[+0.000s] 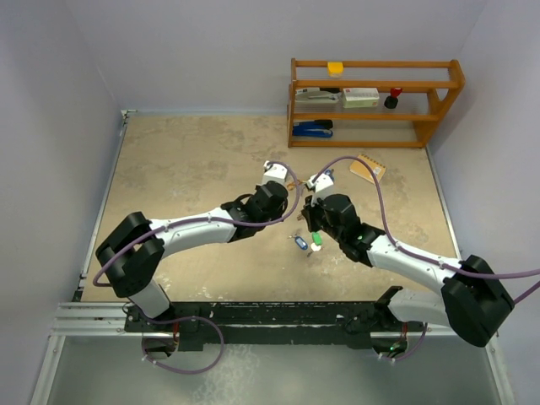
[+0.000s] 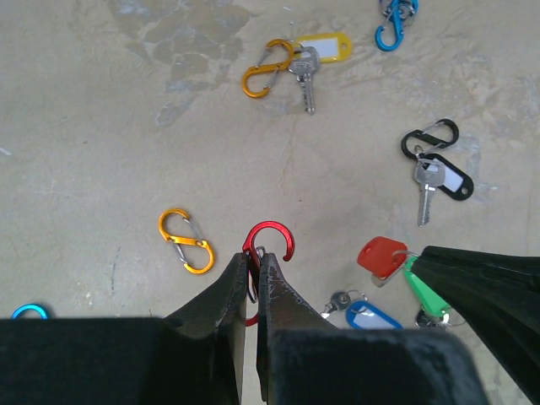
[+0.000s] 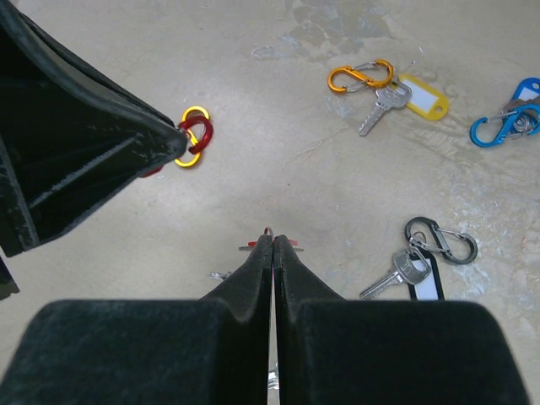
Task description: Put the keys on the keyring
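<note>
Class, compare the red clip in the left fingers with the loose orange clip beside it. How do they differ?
The red clip is pinched between the shut left fingers, while the orange clip lies free on the table. The red clip's lower part is mostly hidden by the fingers, but the orange clip shows whole. Both are S-shaped metal clips.

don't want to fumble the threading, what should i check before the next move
1. Left claw shut on the red clip: ok.
2. Red clip's upper hook sticks out past the claw tips: ok.
3. Right claw shut: ok. What it pinches: cannot tell.
4. Red tag hooked on the red clip: not ok, they lie apart.
5. Loose orange clip apart from the red clip: ok.
</note>
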Action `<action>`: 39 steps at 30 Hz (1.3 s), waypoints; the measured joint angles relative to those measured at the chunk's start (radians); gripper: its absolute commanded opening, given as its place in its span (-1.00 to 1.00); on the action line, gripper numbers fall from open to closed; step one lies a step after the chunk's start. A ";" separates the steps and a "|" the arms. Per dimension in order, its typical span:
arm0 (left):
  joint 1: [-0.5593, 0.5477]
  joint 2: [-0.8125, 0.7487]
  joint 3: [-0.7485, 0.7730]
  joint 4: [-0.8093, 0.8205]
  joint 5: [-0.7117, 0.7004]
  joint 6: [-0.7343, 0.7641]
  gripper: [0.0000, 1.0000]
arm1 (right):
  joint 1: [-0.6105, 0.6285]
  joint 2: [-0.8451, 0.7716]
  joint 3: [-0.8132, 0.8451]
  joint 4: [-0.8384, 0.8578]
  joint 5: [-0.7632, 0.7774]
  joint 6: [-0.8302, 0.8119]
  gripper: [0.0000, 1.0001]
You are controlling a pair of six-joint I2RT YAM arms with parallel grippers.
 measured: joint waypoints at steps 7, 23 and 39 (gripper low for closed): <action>0.000 0.013 0.008 0.015 0.081 0.003 -1.00 | 0.000 0.000 0.000 0.038 -0.043 -0.021 -1.00; 0.000 0.024 0.035 0.031 0.151 0.010 -1.00 | 0.000 0.000 0.000 0.060 -0.105 -0.042 -1.00; 0.000 0.029 0.037 0.038 0.199 0.018 -1.00 | 0.001 0.000 0.000 0.074 -0.106 -0.050 -1.00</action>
